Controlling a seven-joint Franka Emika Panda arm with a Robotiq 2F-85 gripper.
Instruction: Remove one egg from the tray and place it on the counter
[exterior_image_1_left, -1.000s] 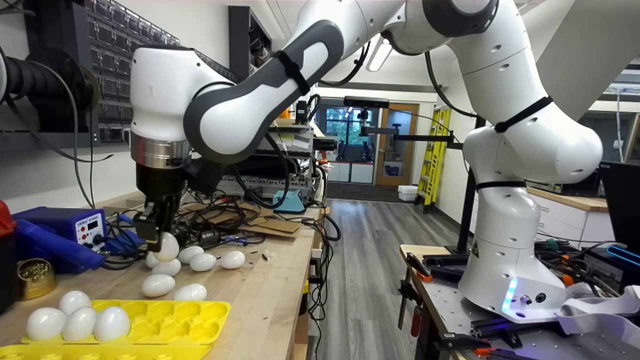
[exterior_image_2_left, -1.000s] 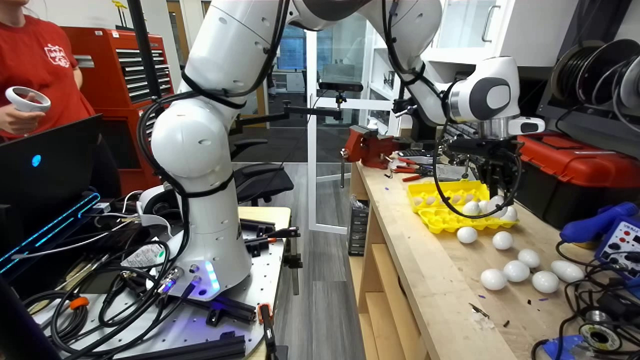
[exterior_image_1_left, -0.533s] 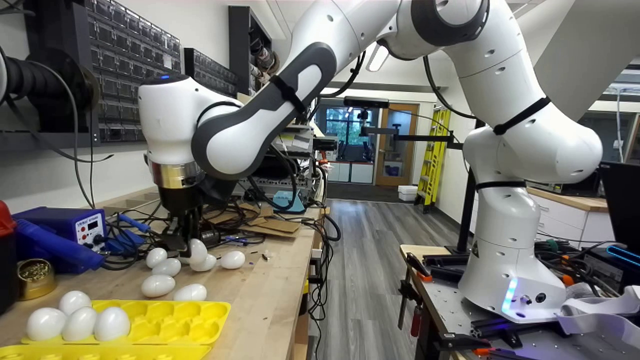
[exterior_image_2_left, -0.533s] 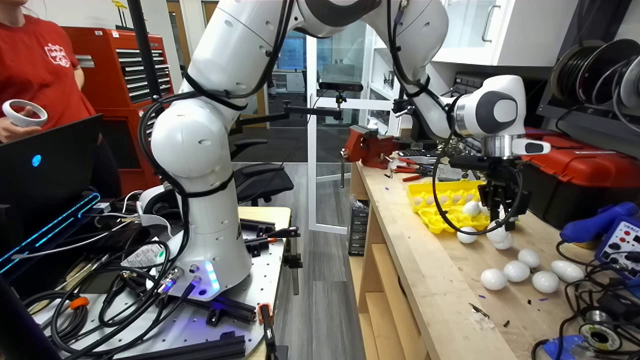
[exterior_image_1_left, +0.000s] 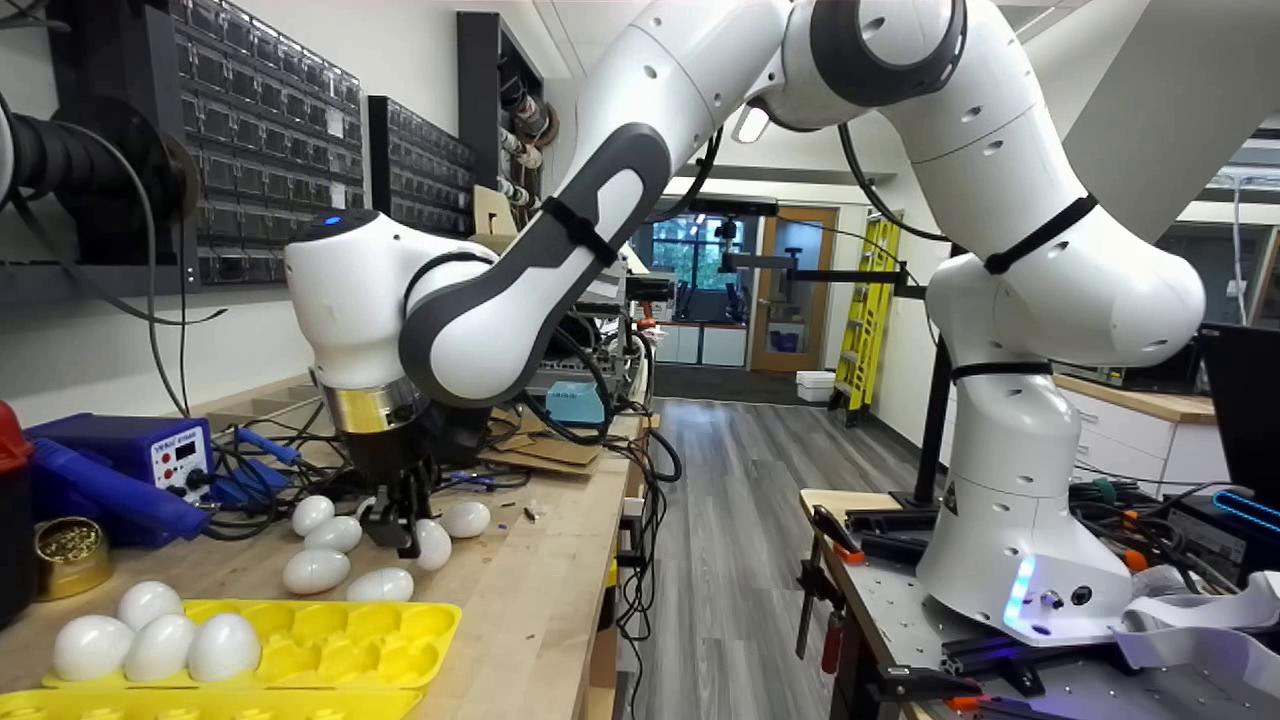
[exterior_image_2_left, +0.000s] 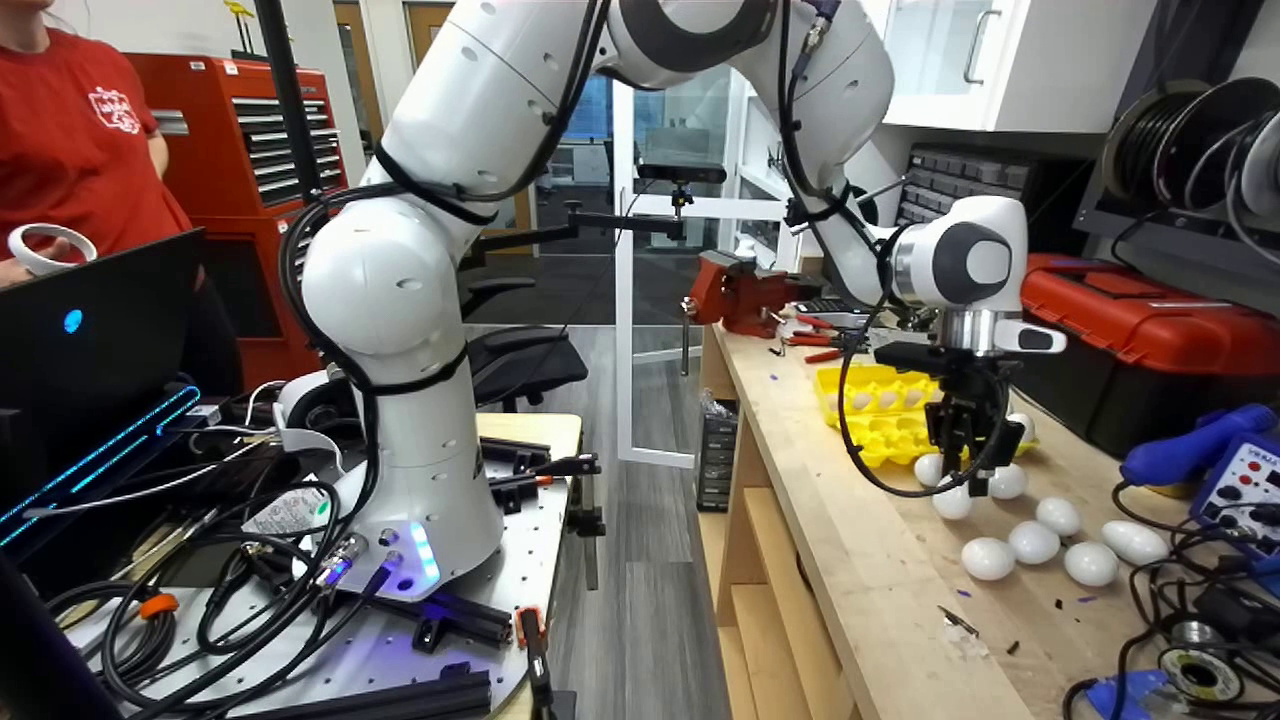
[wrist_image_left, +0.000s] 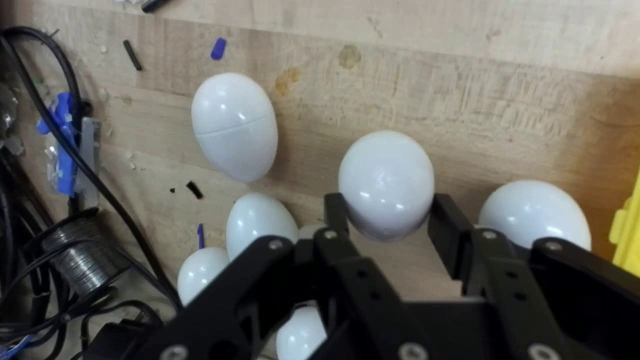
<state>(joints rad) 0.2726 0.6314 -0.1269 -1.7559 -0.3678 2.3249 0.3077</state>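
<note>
Robotiq gripper (wrist_image_left: 389, 212) holding a white egg (wrist_image_left: 386, 172) near the yellow egg tray (exterior_image_1_left: 440, 615). In the wrist view the white egg sits between the two fingertips (wrist_image_left: 335, 210), both pressed to its sides, with the jaws parted only by its width and its domed surface facing the camera. In both exterior views the white egg is outside the tray, low at the wooden counter (exterior_image_1_left: 520, 590); whether its underside meets the wood cannot be told. Between it and the tray lies a single loose egg (wrist_image_left: 535, 215); six further loose eggs (exterior_image_2_left: 988, 559) are scattered on the same side of the tray. Four seated eggs (exterior_image_1_left: 225, 648) crowd one end of the tray itself, near a cup of gold-coloured shavings (exterior_image_1_left: 70, 555). In the wrist view, a spool of silvery wire (wrist_image_left: 87, 255) lies farther from the tray than the held egg does.

Materials and forms: the eggs are smooth, glossy ovals with bright highlights, and one, the seamed egg (wrist_image_left: 235, 127), carries a fine line across its middle. The tray is shiny and moulded into rounded, dimpled cells. The counter shows pale grain, straight joints between boards and brown stains (wrist_image_left: 349, 56). The gripper's linkages are black, studded with metal screws.
</note>
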